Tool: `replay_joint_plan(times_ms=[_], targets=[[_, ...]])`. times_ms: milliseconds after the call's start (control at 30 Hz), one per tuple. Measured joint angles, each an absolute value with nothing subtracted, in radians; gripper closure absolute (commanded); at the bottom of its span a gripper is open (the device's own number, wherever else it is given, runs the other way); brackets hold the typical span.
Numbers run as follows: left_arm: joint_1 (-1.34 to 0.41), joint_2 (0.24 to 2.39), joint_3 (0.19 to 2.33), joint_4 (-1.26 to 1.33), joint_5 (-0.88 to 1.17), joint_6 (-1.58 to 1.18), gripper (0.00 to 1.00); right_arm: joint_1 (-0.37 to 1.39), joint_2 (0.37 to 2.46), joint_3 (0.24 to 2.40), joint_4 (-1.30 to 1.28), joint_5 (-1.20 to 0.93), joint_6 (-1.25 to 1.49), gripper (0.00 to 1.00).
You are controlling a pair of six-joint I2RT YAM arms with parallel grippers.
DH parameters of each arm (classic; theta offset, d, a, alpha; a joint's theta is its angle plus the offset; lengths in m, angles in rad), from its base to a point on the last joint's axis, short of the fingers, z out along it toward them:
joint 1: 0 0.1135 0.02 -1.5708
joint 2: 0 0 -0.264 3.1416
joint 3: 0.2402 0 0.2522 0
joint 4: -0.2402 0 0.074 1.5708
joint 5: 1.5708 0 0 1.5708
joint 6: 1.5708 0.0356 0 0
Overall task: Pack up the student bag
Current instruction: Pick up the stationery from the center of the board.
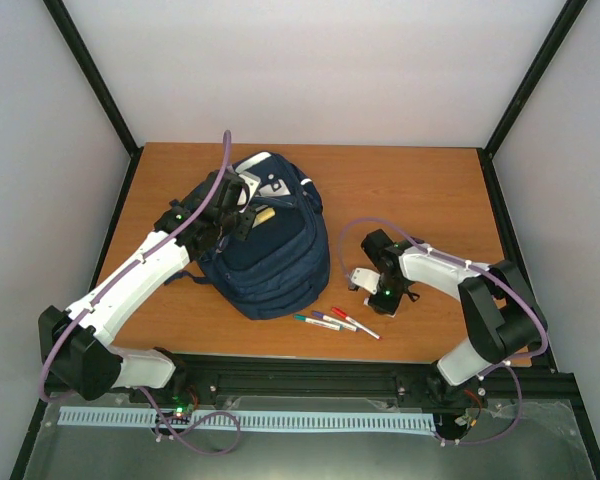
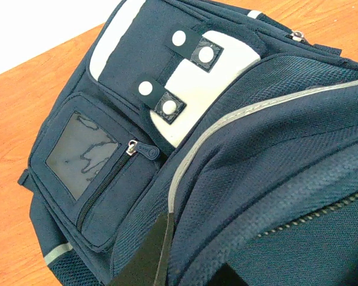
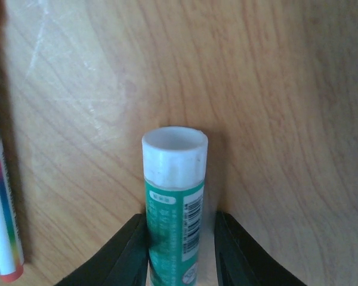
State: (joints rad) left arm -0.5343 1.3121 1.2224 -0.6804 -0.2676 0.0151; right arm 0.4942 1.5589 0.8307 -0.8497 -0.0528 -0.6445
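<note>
The large navy fabric backpack (image 1: 270,262) is seen left of the right gripper (image 3: 180,223), which is closing on a white-capped green glue stick (image 3: 174,179).

The student bag (image 1: 270,262) is a large navy fabric backpack lying flat, front side up, left of centre on the wooden table (image 1: 420,190), with its top end toward the far edge. The left wrist view shows thin grey reflective stripes, a white patch crossed by two dark snap tabs, and a small zipped pocket with a clear window on the student bag (image 2: 256,196).
</note>
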Motion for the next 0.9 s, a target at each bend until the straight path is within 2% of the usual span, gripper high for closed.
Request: replay_joint_plan(times_ms=[100, 367, 633, 900], targets=[[-0.534, 1.312, 1.222, -0.68, -0.266, 0.015, 0.98, 0.495, 1.559, 0.831, -0.839, -0.041, -0.637, 0.8], [-0.533, 1.312, 1.222, -0.68, -0.264, 0.015, 0.98, 0.523, 1.542, 0.869, -0.862, -0.002, -0.624, 0.89], [-0.533, 1.312, 1.222, -0.68, -0.261, 0.015, 0.98, 0.771, 1.493, 1.068, -0.886, 0.192, -0.64, 0.94], [-0.533, 1.312, 1.22, -0.68, -0.26, 0.015, 0.98, 0.932, 1.494, 1.339, -0.907, 0.287, -0.73, 0.96]])
